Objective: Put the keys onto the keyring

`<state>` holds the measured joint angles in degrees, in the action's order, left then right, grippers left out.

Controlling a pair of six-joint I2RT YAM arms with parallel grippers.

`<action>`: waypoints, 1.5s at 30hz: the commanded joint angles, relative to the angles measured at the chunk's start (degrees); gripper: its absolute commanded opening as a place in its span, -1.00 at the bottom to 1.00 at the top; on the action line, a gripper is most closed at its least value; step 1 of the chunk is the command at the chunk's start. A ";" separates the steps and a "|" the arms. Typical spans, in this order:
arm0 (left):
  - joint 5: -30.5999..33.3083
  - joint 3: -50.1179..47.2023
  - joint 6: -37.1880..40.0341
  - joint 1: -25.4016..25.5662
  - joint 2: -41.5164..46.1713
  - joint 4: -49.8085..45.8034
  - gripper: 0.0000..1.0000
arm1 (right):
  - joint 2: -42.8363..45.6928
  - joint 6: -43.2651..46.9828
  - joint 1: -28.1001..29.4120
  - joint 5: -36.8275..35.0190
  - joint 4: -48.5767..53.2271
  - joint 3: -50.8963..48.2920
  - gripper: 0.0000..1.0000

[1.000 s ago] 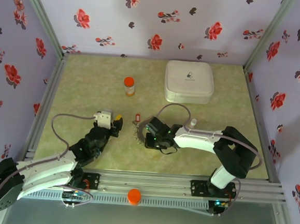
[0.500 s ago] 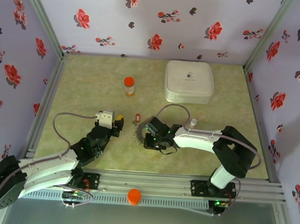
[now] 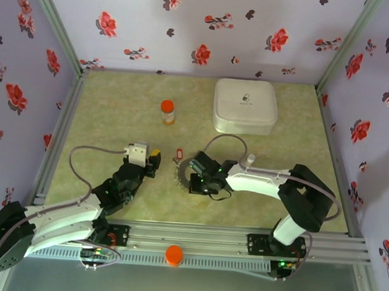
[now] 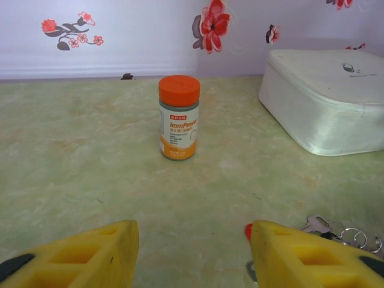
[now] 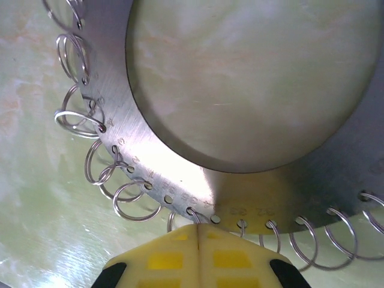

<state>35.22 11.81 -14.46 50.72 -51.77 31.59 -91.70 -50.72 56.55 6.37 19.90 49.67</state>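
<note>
Purple floral walls are enclosing a pale green marbled tabletop (image 3: 103,111), and both arms are working low over its near half. The right gripper (image 3: 189,177) (image 5: 198,240) is reaching in from the right with its yellow pads pressed together, tips meeting at the outer rim of the dark grey, flat metal keyring fringed with small wire loops (image 3: 177,174) (image 5: 174,180), which is lying flat near the table's middle. That grip is probably meant for a loop on the rim, while no key is being brought to it yet. Whether a loop is being trapped between the pads I cannot tell.

The left gripper (image 3: 151,162) (image 4: 192,255) is hovering just left of the ring with its yellow fingers spread wide and nothing between them. The tiny keys (image 3: 177,155) (image 4: 313,226), with a red plastic tag, are lying on the table just behind the ring and close beside the left gripper's right finger, so it seems to be lining up for a pick.

A small orange-capped bottle (image 3: 167,111) (image 4: 179,117) and a white rounded-square case (image 3: 245,106) (image 4: 327,99) are standing farther back, well apart from the work. A small white cap-like piece (image 3: 251,159) is sitting beside the right arm.
</note>
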 commanded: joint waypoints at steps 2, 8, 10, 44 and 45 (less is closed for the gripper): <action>-0.50 2.04 1.17 -0.19 -1.36 2.57 0.04 | 3.98 3.54 -1.52 -2.97 7.62 -1.00 -1.00; -0.84 2.08 1.07 -0.18 -2.65 3.44 0.04 | 7.40 3.42 -2.23 -1.05 9.50 -3.61 -0.88; -1.00 2.11 0.98 -0.18 -3.12 3.82 0.04 | 8.42 -0.43 -1.95 1.10 6.25 -4.78 -0.56; -4.00 0.76 2.51 -0.27 -4.06 9.34 0.06 | 5.26 -29.00 2.44 -1.12 -8.45 -7.75 -0.54; -3.95 0.70 2.46 -0.27 -4.04 9.36 0.06 | 5.01 -28.83 2.46 -1.10 -8.54 -7.52 -0.54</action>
<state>31.22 12.49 -12.51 50.72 -56.18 38.89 -85.54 -78.48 58.67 6.63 9.50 40.42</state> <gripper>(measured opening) 0.530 0.231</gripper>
